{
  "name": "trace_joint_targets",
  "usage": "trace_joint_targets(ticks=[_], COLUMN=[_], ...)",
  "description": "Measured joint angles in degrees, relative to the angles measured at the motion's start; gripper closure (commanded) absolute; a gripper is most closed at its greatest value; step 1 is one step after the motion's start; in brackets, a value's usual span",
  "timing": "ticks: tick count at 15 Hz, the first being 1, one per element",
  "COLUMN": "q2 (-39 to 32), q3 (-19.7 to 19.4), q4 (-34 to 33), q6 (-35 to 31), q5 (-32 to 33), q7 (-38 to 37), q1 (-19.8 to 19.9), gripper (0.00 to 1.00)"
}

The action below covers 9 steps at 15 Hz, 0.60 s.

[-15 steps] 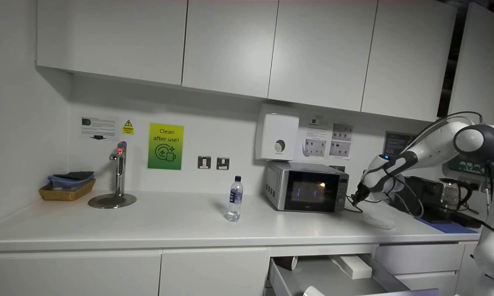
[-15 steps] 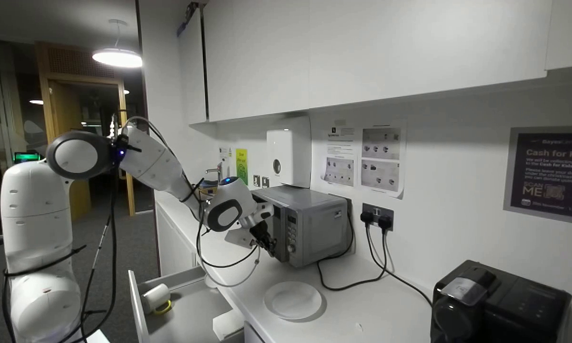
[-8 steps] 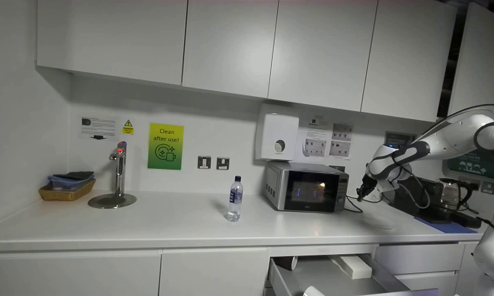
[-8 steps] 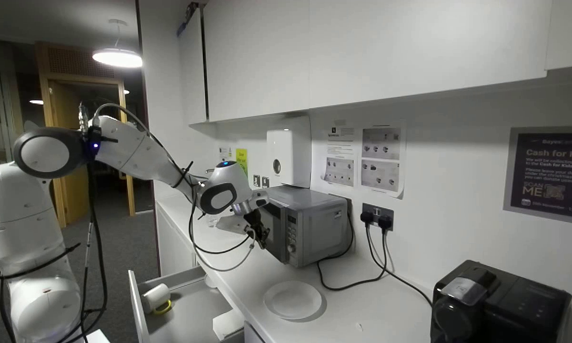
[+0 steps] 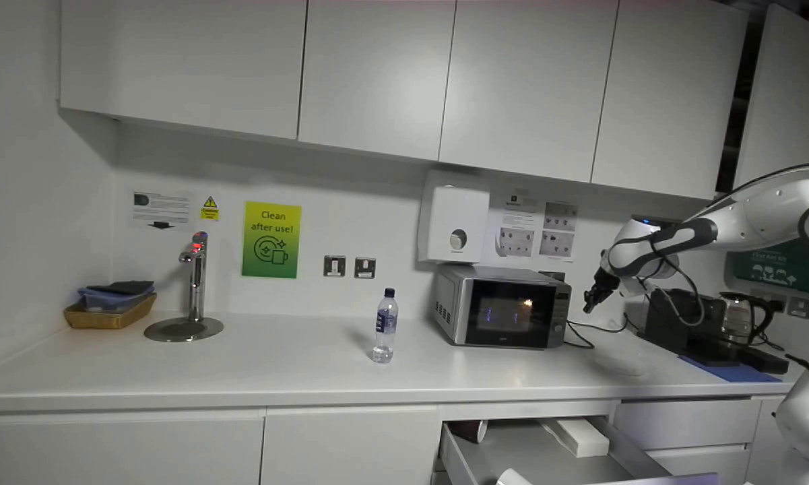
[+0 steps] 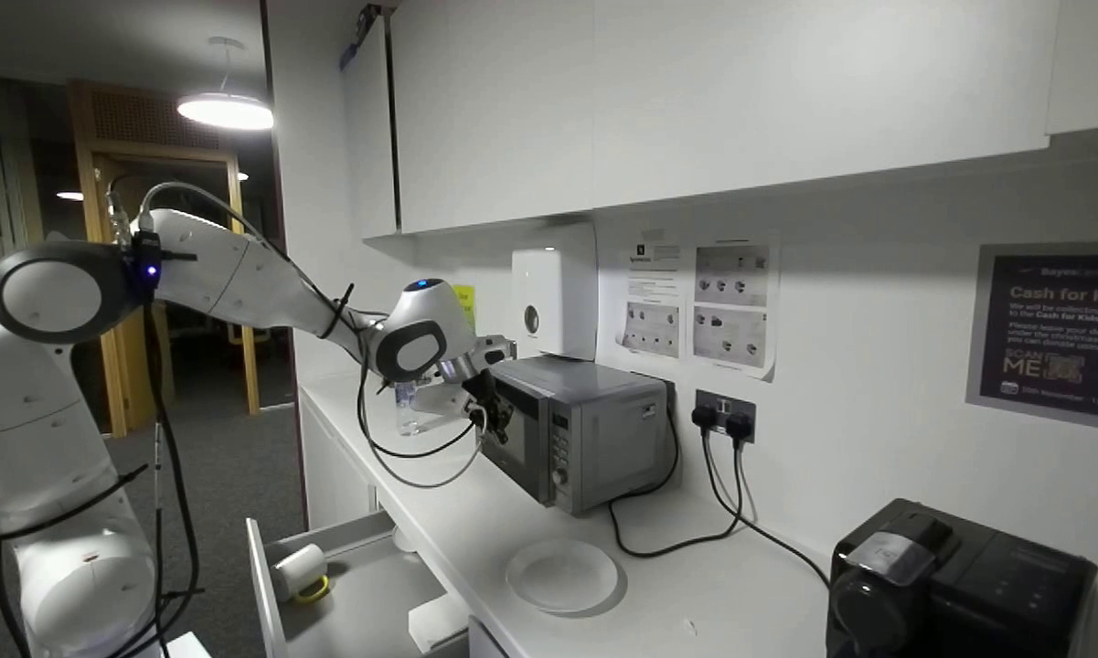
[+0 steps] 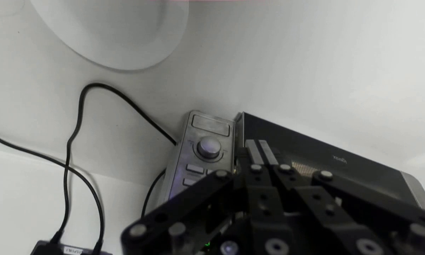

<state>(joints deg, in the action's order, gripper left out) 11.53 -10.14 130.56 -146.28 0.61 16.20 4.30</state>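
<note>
The pincer is closed: its pale fingertips lie side by side with only a thin line between them, and they hold nothing. It fills the lower middle of the wrist view, tips just right of centre. In an exterior view a gap shows between it and the microwave, right of centre, so the two are apart.

A drawer stands pulled out at the lower left of an exterior view. Inside, a white mug with a yellow handle lies on its side, with a white block to its right; a dark cup lies tipped over at the back, seen near the bottom of an exterior view. A basket at the left of that frame holds folded blue and dark pieces. A glass jug stands at the right, and a clear bottle with a dark cap stands upright on the counter, left of the microwave.

In the wrist view the microwave shows upside down, its dial just left of the fingertips and its dark door behind and right of them. A white plate lies flat on the counter, below the pincer, in the lower middle of an exterior view.
</note>
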Motion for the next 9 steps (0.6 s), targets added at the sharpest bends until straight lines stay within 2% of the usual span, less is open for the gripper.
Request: trace_joint_targets(ticks=[5,9], q2=[0.6,0.3], q3=[0.9,1.2], q4=[-3.4,-6.2], q6=[-0.3,-3.1], q5=[-0.8,-3.7], q7=[0.0,0.7], q1=[-1.4,-3.1], gripper=[1.0,1.0])
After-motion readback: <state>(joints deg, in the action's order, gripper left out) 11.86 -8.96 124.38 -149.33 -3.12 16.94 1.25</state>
